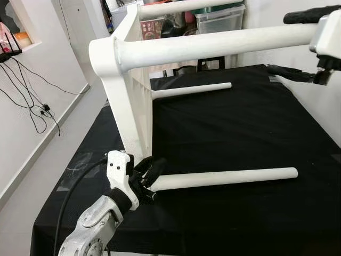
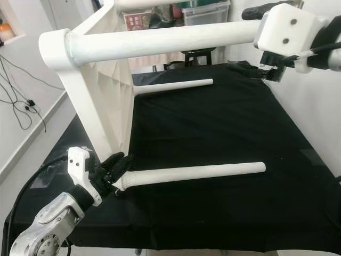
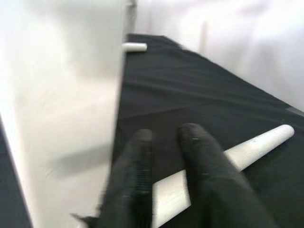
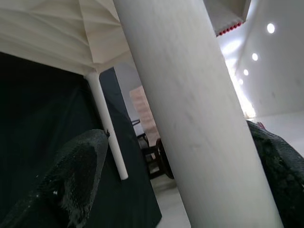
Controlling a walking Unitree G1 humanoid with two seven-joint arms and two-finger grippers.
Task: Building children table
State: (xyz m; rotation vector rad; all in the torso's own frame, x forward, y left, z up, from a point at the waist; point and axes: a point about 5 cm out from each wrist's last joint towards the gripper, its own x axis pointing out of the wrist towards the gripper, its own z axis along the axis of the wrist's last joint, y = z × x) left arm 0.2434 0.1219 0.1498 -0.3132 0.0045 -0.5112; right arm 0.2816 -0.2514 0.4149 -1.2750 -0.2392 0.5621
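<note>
The table top [image 1: 128,90] is cut off by the upper edge; its far top leg [image 1: 186,6] partly too. The left wrist view is blurred. The right gripper [image 1: 309,45] runs off the right edge

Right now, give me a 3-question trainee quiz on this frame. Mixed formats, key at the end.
1. True or false: the white tabletop lies flat on the black cloth.
2. Which leg is the left gripper at? A) the near lower leg B) the far lower leg C) the near upper leg
3. Fill in: the right gripper has its fingers on either side of the near ____ leg.

Key
1. False: it stands on its edge, legs pointing sideways.
2. A, at the end that meets the tabletop.
3. upper
</note>
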